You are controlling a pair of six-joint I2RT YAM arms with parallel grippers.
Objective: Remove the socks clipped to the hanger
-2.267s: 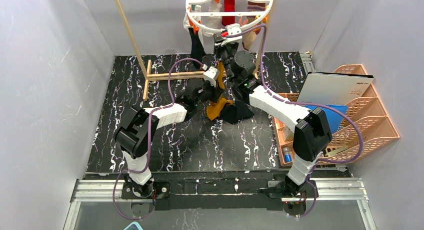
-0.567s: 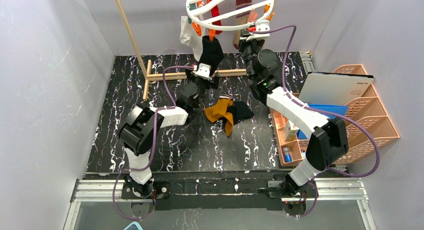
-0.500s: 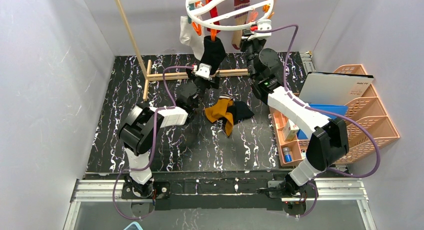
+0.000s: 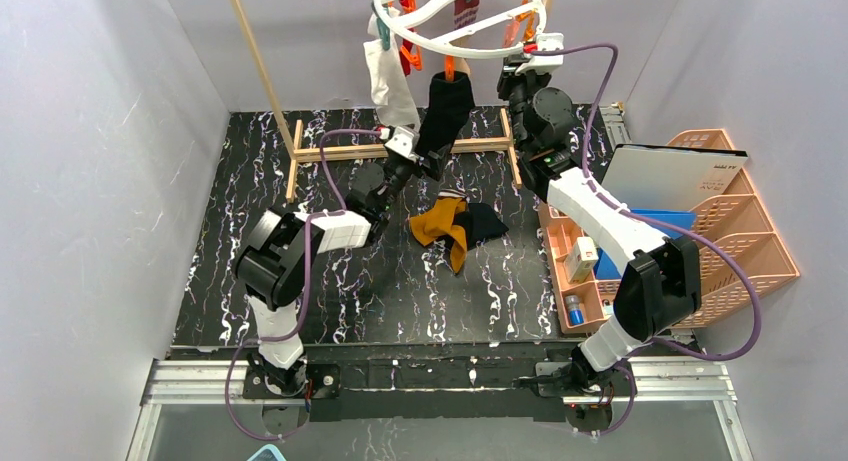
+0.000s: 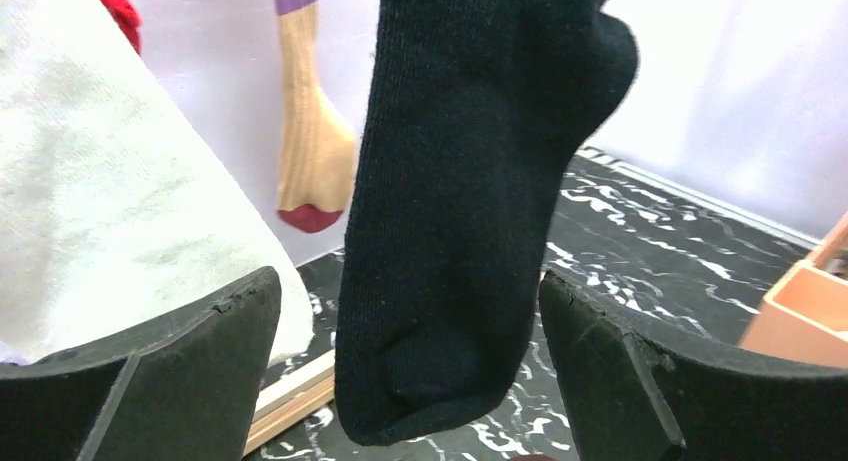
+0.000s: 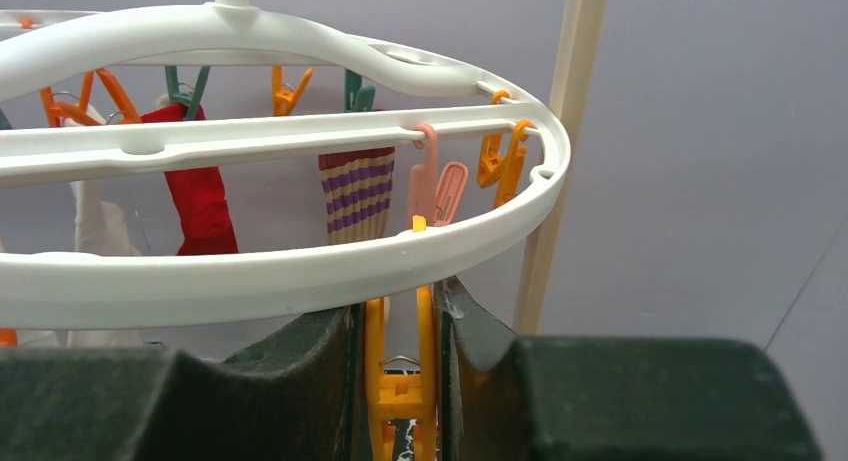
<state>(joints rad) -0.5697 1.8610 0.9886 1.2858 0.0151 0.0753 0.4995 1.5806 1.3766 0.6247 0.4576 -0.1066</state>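
Four socks are being carried by the hanger (image 6: 250,271) at the upper centre of the top view: a white sock (image 4: 390,76), a black sock (image 4: 446,109), a red sock (image 6: 205,206) and a striped sock (image 6: 357,186). Two others, a mustard sock (image 4: 440,226) and a second black sock (image 4: 487,221), are lying loose in the middle of the table (image 4: 300,281).

At the right edge, a white board (image 4: 670,176), a blue sheet (image 4: 655,224), a small box (image 4: 585,251) and a small bottle (image 4: 572,306) are being stored in the peach basket (image 4: 750,251); these contents are hard to identify. The hanger's top is being cut off by the frame.

The left gripper (image 5: 405,311) is being held wide open, with the toe of the hanging black sock between its fingers and a gap on each side. The right gripper (image 6: 400,311) is being pressed nearly closed on an orange clothespin (image 6: 400,381).
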